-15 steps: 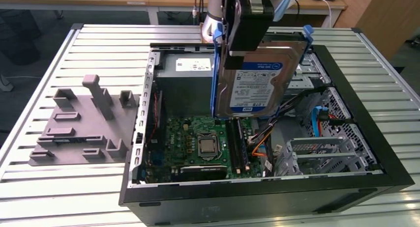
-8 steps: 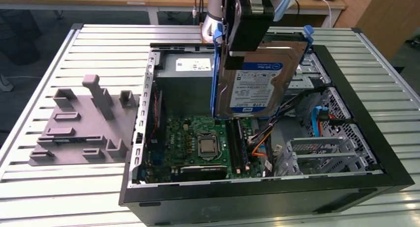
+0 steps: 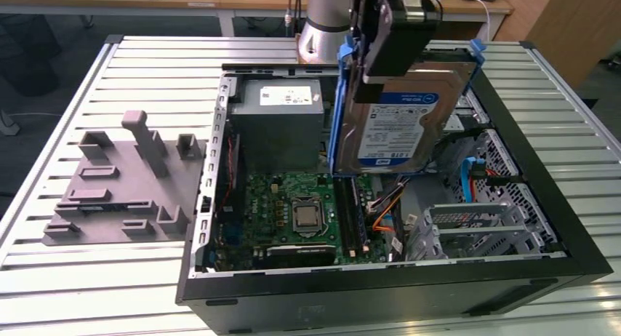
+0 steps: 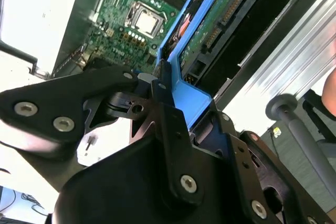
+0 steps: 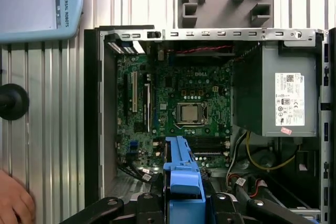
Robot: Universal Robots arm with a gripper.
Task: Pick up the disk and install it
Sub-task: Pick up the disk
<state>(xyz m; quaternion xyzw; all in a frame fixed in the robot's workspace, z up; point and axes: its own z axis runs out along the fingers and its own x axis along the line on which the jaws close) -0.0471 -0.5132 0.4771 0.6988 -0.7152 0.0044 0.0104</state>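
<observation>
The gripper [image 3: 377,74] is clamped on the blue carrier rail of the hard drive [image 3: 398,129]. The drive hangs nearly upright in the air over the open computer case [image 3: 388,278], near the drive cage [image 3: 475,223]. Good practice here is to square the rails to the cage guides and keep clear of the orange cables [image 3: 383,223], since a tilted drive would likely jam.

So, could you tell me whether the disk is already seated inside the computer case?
No, the gripper holds the disk on edge over the open computer case, above the motherboard.
</observation>
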